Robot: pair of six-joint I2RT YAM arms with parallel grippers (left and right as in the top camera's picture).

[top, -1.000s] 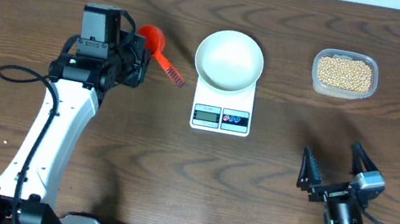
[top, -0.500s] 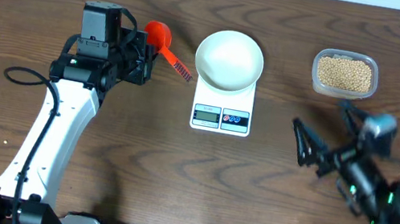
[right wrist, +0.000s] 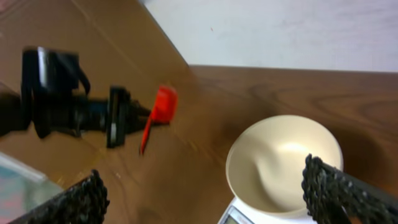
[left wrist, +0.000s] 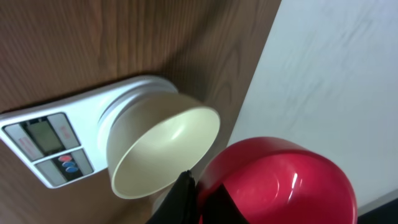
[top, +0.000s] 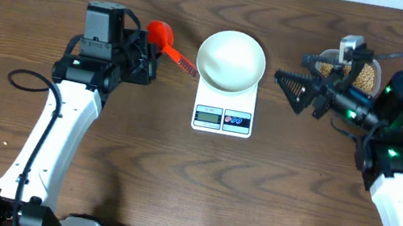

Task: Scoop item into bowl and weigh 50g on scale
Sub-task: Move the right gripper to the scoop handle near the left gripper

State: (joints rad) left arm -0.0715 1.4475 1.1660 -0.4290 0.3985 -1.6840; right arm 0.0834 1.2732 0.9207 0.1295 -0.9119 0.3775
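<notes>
- Two arms over dark wood table (top: 174, 178). Left gripper (top: 148, 56) is far-left, jaws closed on rigid red plastic scoop (top: 158, 34) near its cup end. Handle sticks out right, toward the bowl.
- Right gripper (top: 291, 67) hangs far-right, jaws wide apart and holding nothing, tips aimed left at the bowl.
- Item: many small round tan-yellow beans (top: 367, 75), all in clear rounded-rect. plastic container (top: 324, 55) at far right. None in the bowl yet.
- Plain round white bowl (top: 231, 59) sits empty on small white rect. kitchen scale (top: 223, 118) at centre; grey display and 2 buttons on near edge. Readout too small to read.
- Handling, est.: beans look hard, smooth and loose, so they will roll and bounce. Move them by scoop only, cup kept level, small loads near target wt.
- Scoop looks light and stiff; a grip near the cup gives good tilt control.
- Bowl looks light and slick, resting loose on the platform. Avoid nudging it: it may slide or upset the reading. If steadying is needed, take it at the rim.
- Obstructions: right arm and its gripper sit over the container's near-left part, between bowl and beans. Scoop path from left crosses above the bowl, then meets that arm.
- Black cable loop (top: 22, 80) lies left, well apart from the work area.
</notes>
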